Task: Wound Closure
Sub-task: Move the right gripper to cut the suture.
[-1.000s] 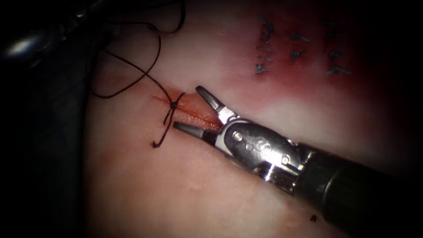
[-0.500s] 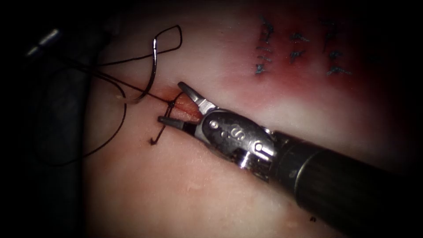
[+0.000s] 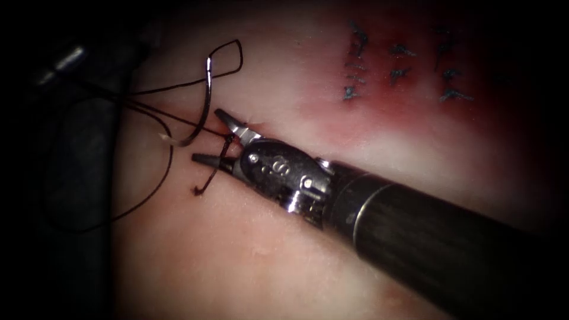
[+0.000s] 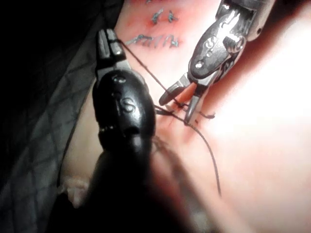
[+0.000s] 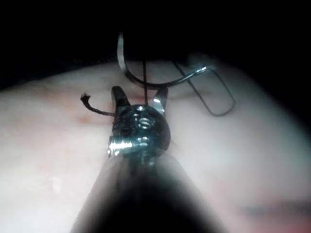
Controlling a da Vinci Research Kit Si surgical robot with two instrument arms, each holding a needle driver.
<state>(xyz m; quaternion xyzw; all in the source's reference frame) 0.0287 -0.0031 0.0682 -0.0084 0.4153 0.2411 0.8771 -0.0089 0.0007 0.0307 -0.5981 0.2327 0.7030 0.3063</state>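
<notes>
My right tool [image 3: 208,136] reaches in from the right with its jaws open on either side of the knot [image 3: 228,141] at the left end of the cut, holding nothing. A short thread tail [image 3: 204,182] hangs below the knot. The curved needle [image 3: 204,98] lies free on the tissue [image 3: 237,255] just left of the knot, held by neither tool; it also shows past the right tool [image 5: 139,97] as the needle [image 5: 146,85]. The left tool [image 4: 107,41] is shut on the thread [image 4: 146,73] that runs to the knot, near the right tool [image 4: 181,109].
Dark thread [image 3: 148,189] loops wide over the tissue's left edge and dark cloth [image 3: 59,178]. The left tool's shaft [image 3: 62,59] lies dim at the far left. Several finished blue stitches [image 3: 355,65] sit in red fluid at the back right.
The right tool has slid left along the cut until its open jaws straddle the knot. The needle and a thread loop have come to lie left of the knot.
</notes>
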